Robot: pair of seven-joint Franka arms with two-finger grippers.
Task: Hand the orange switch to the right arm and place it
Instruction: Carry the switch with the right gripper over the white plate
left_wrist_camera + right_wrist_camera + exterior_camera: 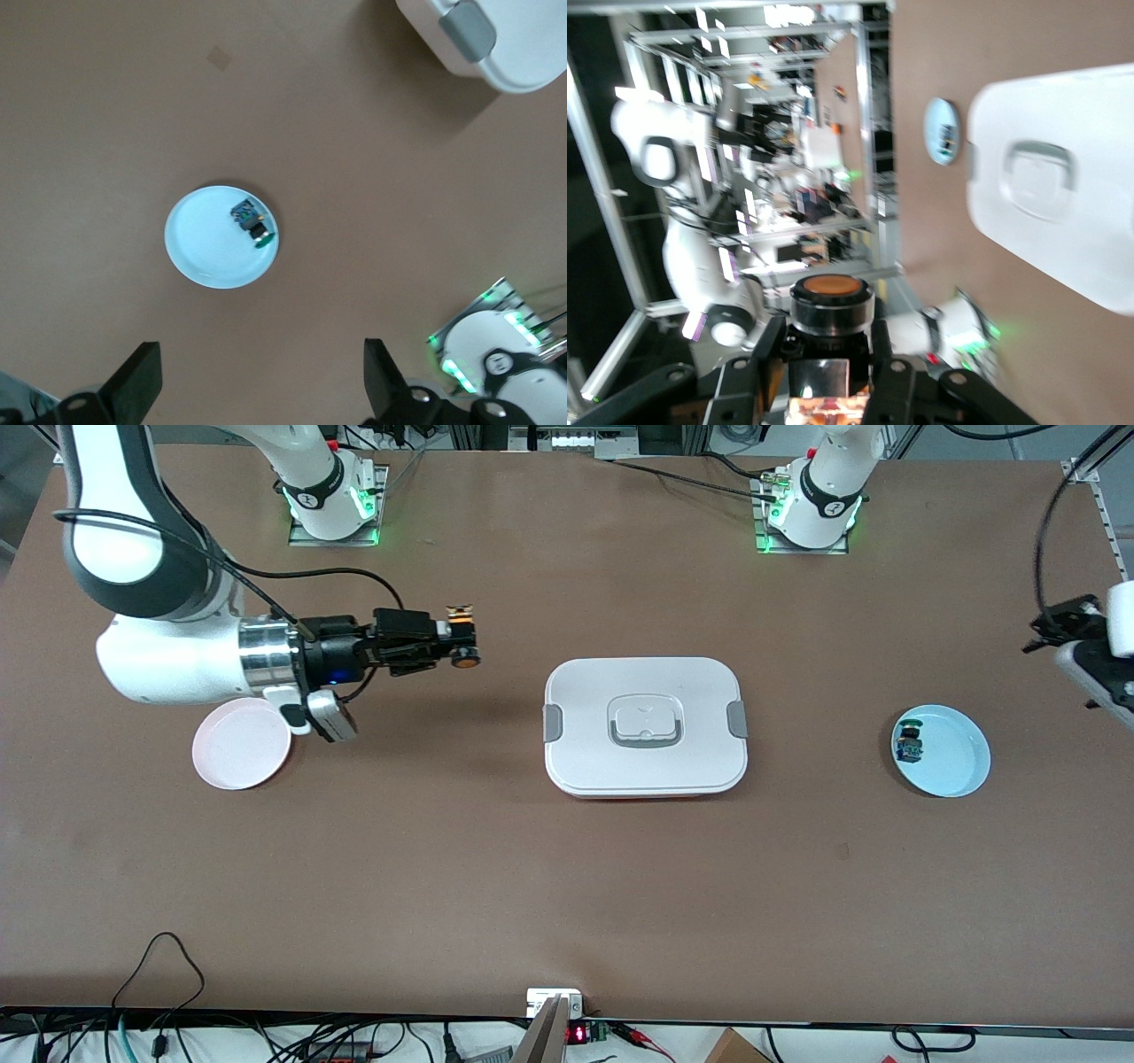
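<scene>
While the left gripper (257, 381) is moving with fingers spread above the round pale-blue plate (952, 766), the right gripper (456, 640) is pinching the tiny black orange-capped switch (462, 636) over the brown bench (567, 886), beside the white lidded box (645, 726).

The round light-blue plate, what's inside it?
One small blue-and-black part with a green cap lies on the round light-blue plate, near its rim. What's beneath the part is covered.
</scene>
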